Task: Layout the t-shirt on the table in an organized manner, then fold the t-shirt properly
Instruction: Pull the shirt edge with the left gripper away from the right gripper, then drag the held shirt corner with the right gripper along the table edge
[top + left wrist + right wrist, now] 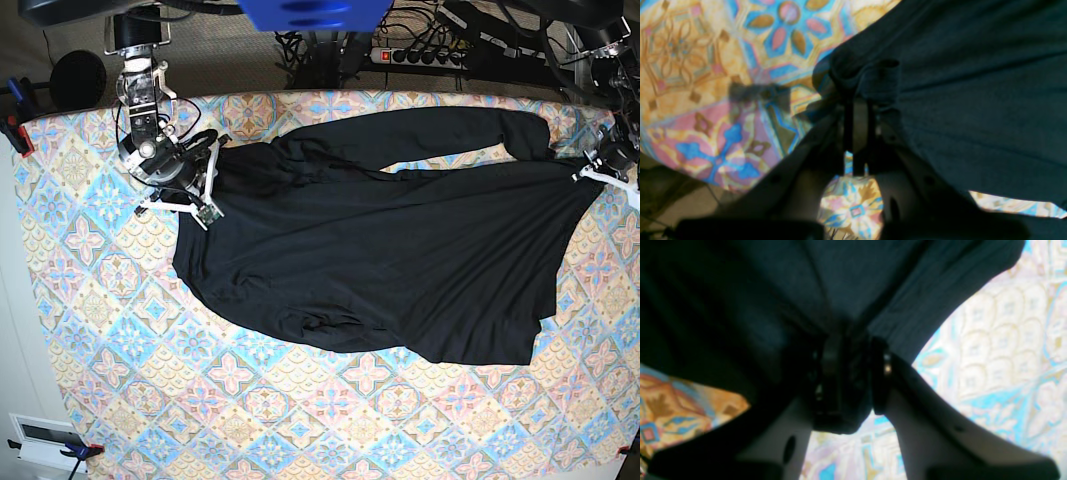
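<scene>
Black fabric of the t-shirt (973, 100) is seen pinched in the closed left gripper (858, 110), above the patterned table (706, 66). From the right wrist, the right gripper (853, 373) is seen clamped on a bunched fold. From the base, the garment is seen stretched between both grippers across the far half, still rumpled. Laying out appears in hand; lowering it flat and taut is called for next.

The base view looks straight down over the whole table (90, 330); both wrist views sit close above its black t-shirt (400, 270).
</scene>
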### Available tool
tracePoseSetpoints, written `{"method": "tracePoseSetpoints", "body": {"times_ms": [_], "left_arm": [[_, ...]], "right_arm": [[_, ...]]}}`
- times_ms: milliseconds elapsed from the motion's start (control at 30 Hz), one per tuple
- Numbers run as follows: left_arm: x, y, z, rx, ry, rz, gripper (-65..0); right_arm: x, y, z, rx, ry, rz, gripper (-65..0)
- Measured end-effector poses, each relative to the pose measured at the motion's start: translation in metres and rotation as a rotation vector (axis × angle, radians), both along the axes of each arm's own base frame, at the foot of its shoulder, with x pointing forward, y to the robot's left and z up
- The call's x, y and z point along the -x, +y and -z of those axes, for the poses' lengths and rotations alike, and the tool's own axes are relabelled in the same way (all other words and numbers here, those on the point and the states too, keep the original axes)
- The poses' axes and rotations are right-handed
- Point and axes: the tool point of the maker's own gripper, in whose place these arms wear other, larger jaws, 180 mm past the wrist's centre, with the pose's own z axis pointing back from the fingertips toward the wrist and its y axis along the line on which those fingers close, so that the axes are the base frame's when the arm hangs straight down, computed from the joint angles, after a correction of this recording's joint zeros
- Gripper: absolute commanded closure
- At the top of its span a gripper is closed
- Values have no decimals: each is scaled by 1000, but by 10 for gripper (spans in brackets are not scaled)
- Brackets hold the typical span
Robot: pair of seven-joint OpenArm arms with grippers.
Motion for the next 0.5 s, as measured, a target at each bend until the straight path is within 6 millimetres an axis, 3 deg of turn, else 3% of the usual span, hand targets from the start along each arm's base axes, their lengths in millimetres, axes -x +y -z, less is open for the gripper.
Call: {"method": "tracePoseSetpoints", "body": {"times_ms": [133, 433, 500], "left_arm": [[1, 1, 1, -1, 3, -4, 0], [0, 1, 0, -1, 1, -4, 0], [0, 1, 0, -1, 2, -3, 0]], "right_arm": [[-9, 5, -17, -9, -57, -14, -139], [-17, 3, -17, -7, -62, -9, -139], [-30, 0, -17, 4, -54, -9, -140]]}}
